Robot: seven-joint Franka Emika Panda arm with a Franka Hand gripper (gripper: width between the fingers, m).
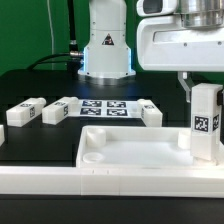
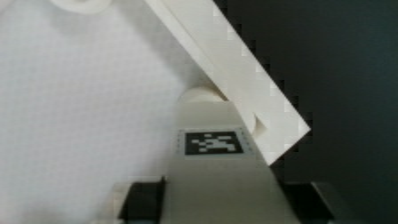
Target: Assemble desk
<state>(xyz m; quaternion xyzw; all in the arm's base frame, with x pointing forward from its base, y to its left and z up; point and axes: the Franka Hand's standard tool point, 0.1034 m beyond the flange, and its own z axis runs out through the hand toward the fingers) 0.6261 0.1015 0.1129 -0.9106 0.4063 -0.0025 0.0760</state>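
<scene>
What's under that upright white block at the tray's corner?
The leg stands over the tabletop's corner on the exterior view's right. The leg itself hides the spot directly beneath it.

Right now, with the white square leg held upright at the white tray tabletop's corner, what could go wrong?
The white square-section leg in the gripper might miss the corner socket and catch the raised rim of the white tray-like tabletop. Pressing it off-centre could shove the tabletop sideways.
</scene>
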